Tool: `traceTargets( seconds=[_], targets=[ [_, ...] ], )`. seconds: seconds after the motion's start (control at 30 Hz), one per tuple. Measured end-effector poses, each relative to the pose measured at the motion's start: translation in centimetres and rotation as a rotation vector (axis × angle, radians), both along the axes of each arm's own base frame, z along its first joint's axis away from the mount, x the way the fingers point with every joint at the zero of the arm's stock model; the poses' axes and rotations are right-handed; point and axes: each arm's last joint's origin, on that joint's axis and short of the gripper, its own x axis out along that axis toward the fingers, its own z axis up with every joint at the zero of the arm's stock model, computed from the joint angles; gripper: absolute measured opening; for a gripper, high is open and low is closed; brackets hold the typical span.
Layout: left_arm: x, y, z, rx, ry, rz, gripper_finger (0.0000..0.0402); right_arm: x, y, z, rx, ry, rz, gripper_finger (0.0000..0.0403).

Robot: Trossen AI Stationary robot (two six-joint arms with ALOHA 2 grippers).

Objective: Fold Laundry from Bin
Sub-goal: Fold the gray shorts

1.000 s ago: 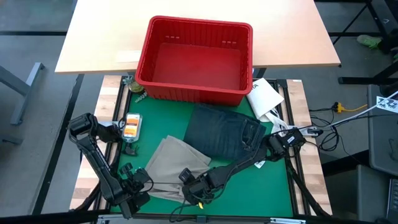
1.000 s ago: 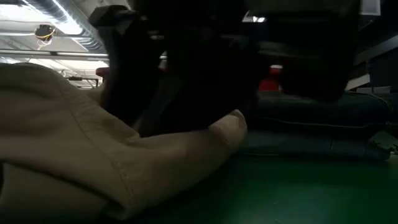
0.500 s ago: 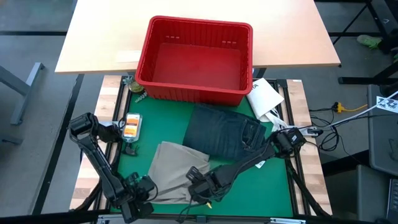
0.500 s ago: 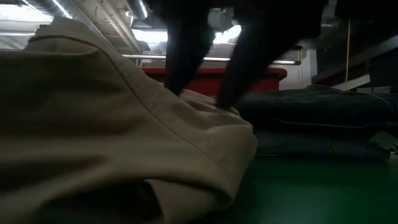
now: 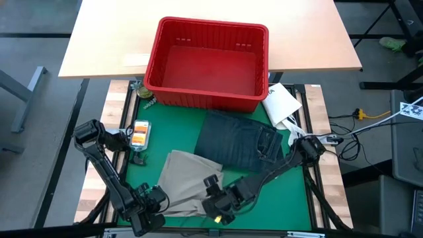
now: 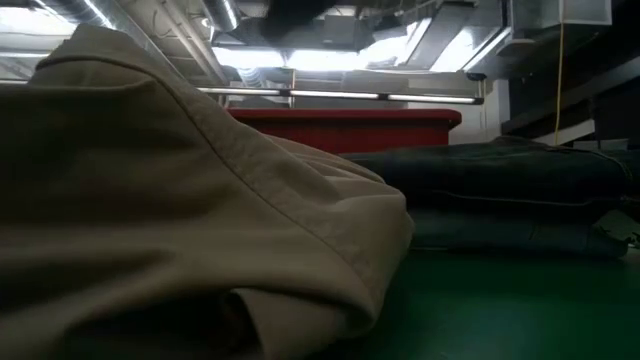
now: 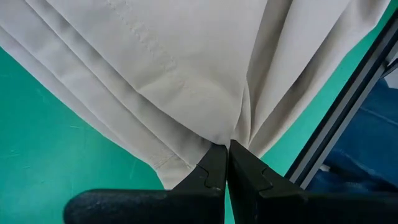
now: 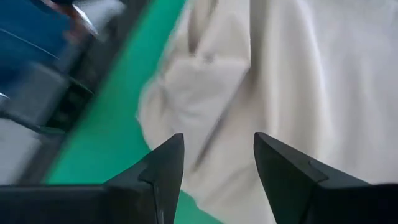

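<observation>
1. The tan khaki trousers [image 5: 182, 178], soft cotton folded into a rough wedge, lie on the green mat at the near edge of the bench [image 5: 294, 201], just beside the folded dark blue denim jeans [image 5: 239, 137], which sit nearer the bright red ribbed plastic bin [image 5: 208, 92]; the bin looks empty
2. Over the last second the khaki pile has tightened: its near flap, spread wider a second ago, is now drawn in toward the near edge, and the dark arm shapes that blocked the low view have lifted clear of it
3. The left gripper [image 7: 227, 163] is pinched shut on a gathered hem of the khaki trousers at their near left corner
4. The right gripper [image 8: 217, 163] hangs with its jaws parted and nothing between them, just above the trousers' near right corner; judging by that, it has let go and the fold on its side is laid down
5. The fold looks part done, with the left corner still to be placed
6. In the low view the khaki cloth fills the left half, hiding both grippers; from above, the arms cover the trousers' near edge, so whether the hem lies flat cannot be told
</observation>
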Motion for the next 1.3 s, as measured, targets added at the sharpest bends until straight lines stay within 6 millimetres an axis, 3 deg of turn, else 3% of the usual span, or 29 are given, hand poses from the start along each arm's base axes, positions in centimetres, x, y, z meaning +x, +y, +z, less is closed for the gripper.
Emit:
traceTargets(
  seconds=[0.23, 0.47, 0.7, 0.83, 0.97, 1.3],
  targets=[
    [-0.4, -0.4, 0.0, -0.007, -0.004, -0.016, 0.0000, 0.0, 0.7, -3.6, -0.166, 0.012, -0.077, 0.0195],
    [-0.4, -0.6, 0.0, -0.032, -0.009, -0.010, 0.0000, 1.3, -2.0, -7.8, -0.259, 0.100, -0.130, 0.0195],
    [-0.4, -0.6, 0.1, -0.061, -0.010, 0.075, 0.0000, 4.0, -6.6, -7.7, -0.314, 0.051, -0.068, 0.0195],
    [-0.3, -0.5, 0.1, -0.064, -0.014, 0.092, 0.0000, 4.7, -8.7, -7.1, -0.288, 0.057, -0.031, 0.0195],
    [-0.3, -0.5, 0.0, -0.054, -0.009, 0.086, 0.0000, 4.0, -8.0, -6.4, -0.182, 0.103, 0.005, 0.0195],
    [-0.6, -0.1, -0.1, 0.015, 0.018, -0.002, 0.0000, 1.1, -1.5, -4.9, -0.127, 0.066, 0.036, 0.0195]
  ],
)
